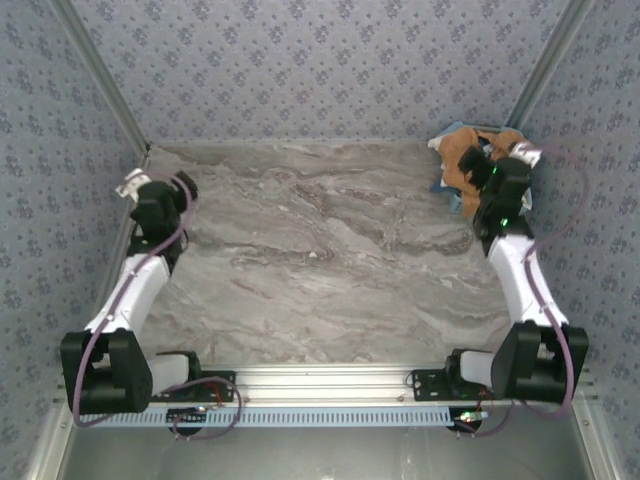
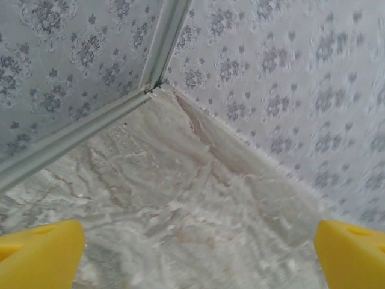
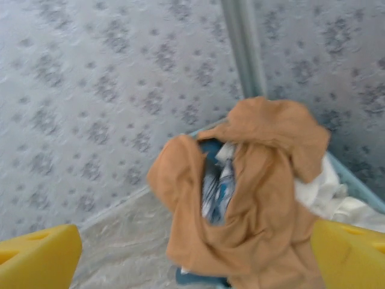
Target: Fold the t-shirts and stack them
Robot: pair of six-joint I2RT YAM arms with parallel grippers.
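The tan-orange t-shirt point(image 1: 466, 158) lies bunched in the far right corner, draped over a light blue basket point(image 3: 356, 182). In the right wrist view the tan-orange t-shirt point(image 3: 258, 205) shows other blue and white clothes through a gap, and the white t-shirt point(image 3: 322, 189) peeks out at its right side. My right gripper point(image 1: 488, 160) point(image 3: 192, 259) hovers just in front of the pile, open, its yellow fingertips point(image 3: 36, 253) on either side of the tan cloth. My left gripper point(image 1: 135, 186) point(image 2: 198, 259) stands open over bare table near the far left corner.
The marble-patterned table point(image 1: 320, 260) is closed in by patterned walls with metal corner posts point(image 2: 162, 42). The pile sits tight against the right wall and the back wall. A metal rail point(image 1: 330, 380) carries both arm bases at the near edge.
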